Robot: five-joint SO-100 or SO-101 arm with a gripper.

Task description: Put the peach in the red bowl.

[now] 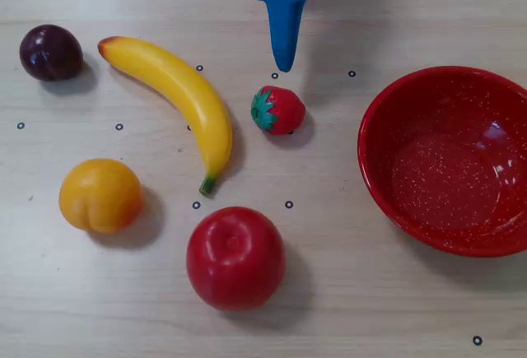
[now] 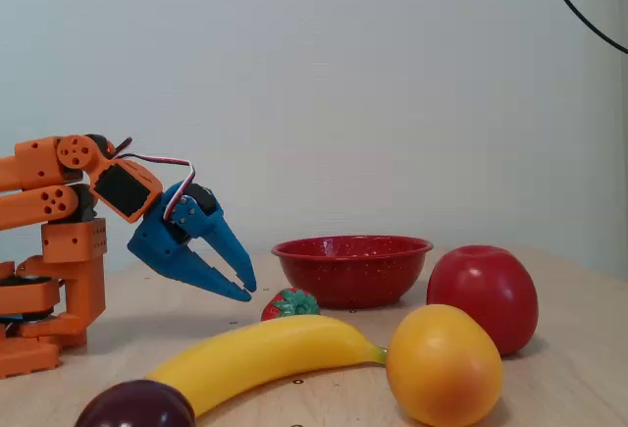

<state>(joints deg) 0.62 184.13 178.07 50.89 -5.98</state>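
Note:
The peach (image 1: 100, 195), yellow-orange with a cleft, lies on the wooden table at the left in the overhead view. In the fixed view the peach (image 2: 444, 366) is near the camera. The red bowl (image 1: 445, 177), speckled white, sits empty at the right edge; from the side the red bowl (image 2: 351, 272) stands behind the fruit. My blue gripper (image 1: 284, 66) hangs above the table at the top centre, far from the peach. Side on, the gripper (image 2: 247, 292) points down toward the table, its tips nearly touching, holding nothing.
A strawberry (image 1: 278, 110) lies just below the gripper tip. A banana (image 1: 185, 95) runs diagonally between the gripper and the peach. A red apple (image 1: 235, 257) sits to the right of the peach, and a dark plum (image 1: 50, 52) lies at the upper left.

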